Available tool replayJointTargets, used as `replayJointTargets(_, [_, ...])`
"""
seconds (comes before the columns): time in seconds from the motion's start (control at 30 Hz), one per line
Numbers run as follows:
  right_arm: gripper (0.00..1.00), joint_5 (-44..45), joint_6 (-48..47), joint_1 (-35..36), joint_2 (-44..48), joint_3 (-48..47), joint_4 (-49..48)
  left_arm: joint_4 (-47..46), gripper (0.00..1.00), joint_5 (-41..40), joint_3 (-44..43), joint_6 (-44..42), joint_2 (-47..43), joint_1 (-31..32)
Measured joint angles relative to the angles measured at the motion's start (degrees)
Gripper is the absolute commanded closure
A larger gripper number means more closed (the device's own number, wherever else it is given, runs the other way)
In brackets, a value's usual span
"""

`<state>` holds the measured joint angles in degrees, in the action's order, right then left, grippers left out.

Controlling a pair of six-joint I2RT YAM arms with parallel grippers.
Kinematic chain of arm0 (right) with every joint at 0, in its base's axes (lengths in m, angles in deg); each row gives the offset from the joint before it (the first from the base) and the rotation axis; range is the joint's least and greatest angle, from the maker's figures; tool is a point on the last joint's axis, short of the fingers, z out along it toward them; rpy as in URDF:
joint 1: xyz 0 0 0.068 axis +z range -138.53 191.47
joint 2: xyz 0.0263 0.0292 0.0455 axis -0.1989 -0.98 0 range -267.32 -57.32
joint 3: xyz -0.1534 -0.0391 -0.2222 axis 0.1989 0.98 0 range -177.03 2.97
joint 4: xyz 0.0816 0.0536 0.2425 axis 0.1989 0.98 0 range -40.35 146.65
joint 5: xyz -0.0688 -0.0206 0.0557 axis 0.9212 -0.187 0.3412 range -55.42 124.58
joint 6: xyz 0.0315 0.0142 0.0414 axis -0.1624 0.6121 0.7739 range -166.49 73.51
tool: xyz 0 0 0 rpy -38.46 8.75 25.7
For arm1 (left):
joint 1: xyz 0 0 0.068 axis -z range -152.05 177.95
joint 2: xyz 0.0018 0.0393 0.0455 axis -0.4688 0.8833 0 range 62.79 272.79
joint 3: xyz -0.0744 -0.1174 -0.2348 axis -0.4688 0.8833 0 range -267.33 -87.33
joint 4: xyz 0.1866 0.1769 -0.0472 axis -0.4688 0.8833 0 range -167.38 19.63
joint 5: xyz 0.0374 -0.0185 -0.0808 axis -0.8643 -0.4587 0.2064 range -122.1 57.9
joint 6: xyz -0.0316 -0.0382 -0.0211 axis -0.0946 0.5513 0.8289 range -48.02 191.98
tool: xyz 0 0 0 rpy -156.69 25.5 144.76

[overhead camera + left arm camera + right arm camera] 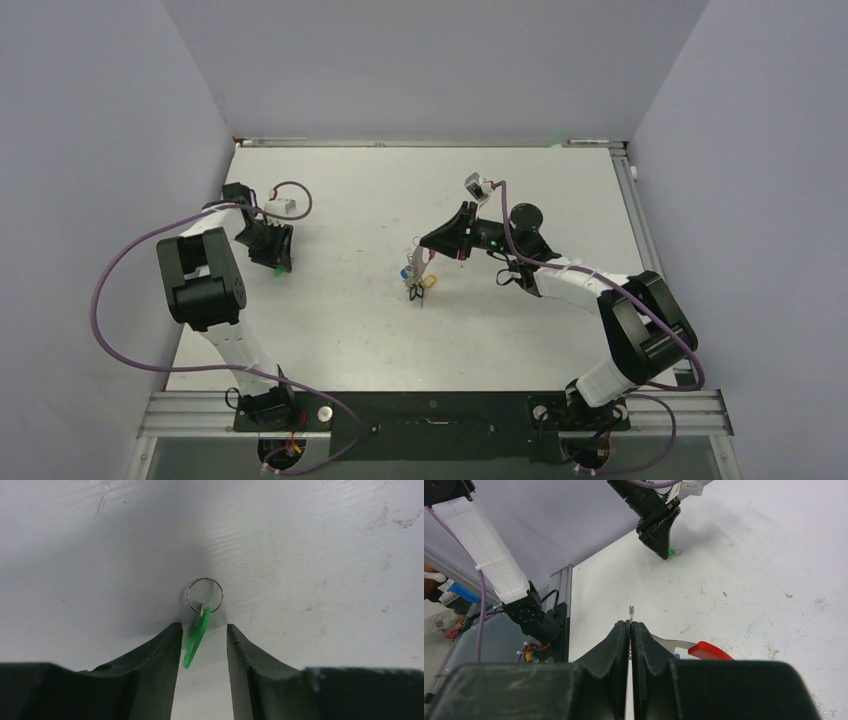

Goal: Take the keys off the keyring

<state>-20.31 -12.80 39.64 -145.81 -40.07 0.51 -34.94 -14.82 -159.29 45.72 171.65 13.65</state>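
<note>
Left pincer released, green key lying between my fingers on worktop; right pincer clenched on keyring, other keys bunched below.

Green key between my left jaws.
I see the jaws parted, the key tilted in the gap, its small wire ring lying on the scuffed desk just past the tips.

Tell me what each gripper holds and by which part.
Left gripper: nothing; its open jaws flank the green key untouched. Right gripper: shut on a thin metal edge, apparently of the keyring; the exact part is hidden.
</note>
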Motion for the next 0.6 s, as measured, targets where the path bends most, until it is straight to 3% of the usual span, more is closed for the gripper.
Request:
replayJointTargets(0.33, [0.95,0.0,0.2,0.0,0.0,0.0,0.0,1.0,0.40,0.1,0.0,0.0,-2.3,0.3])
replayJointTargets(0.6, [0.95,0.0,0.7,0.0,-0.2,0.0,-0.2,1.9,0.22,2.0,0.0,0.3,-13.9,2.4])
